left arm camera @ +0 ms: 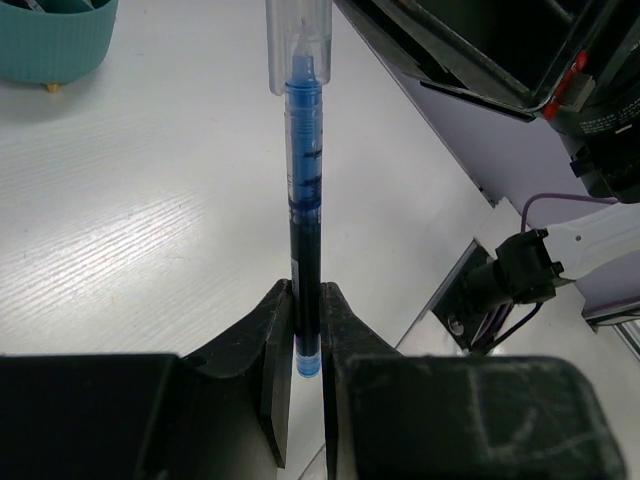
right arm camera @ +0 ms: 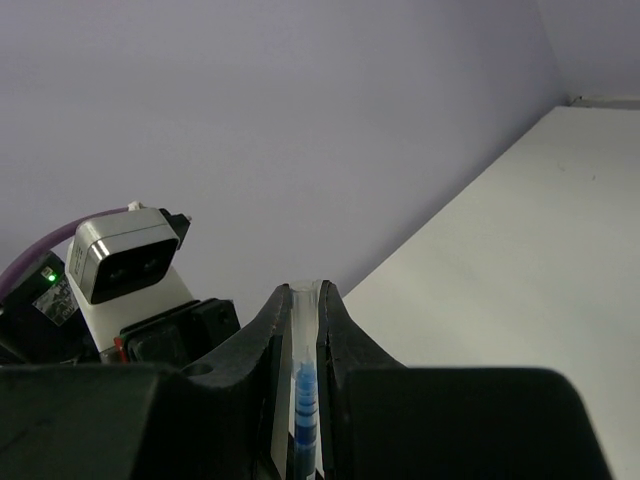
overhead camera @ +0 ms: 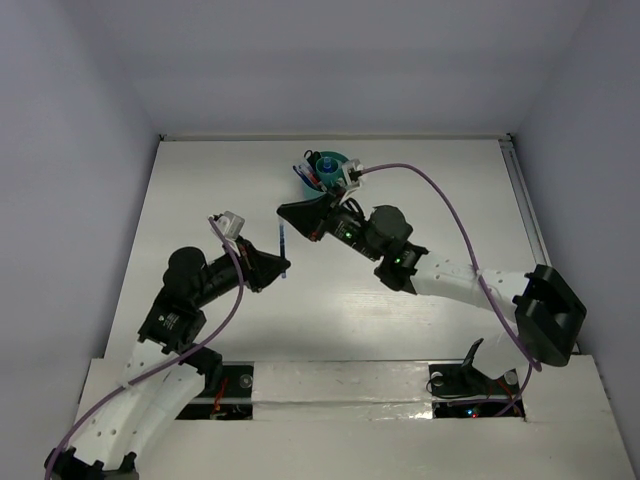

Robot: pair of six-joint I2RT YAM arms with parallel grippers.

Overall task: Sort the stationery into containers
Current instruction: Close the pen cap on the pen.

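Watching both wrist feeds now: my left end effector is pressed tight on the dark blue tail of a pen, one finger flat against the barrel on each side. The pen runs straight away from it to a clear cap at the far end. On the right wrist feed, my right end effector is pinching that cap, and the blue tip shows through the plastic. So that's one pen, gripped at both ends, over the white worktop between the two arms. There's print on the barrel, but it's too small for me to read. The teal cup sits toward the far edge, just beyond the right wrist, with a few pens standing in it.
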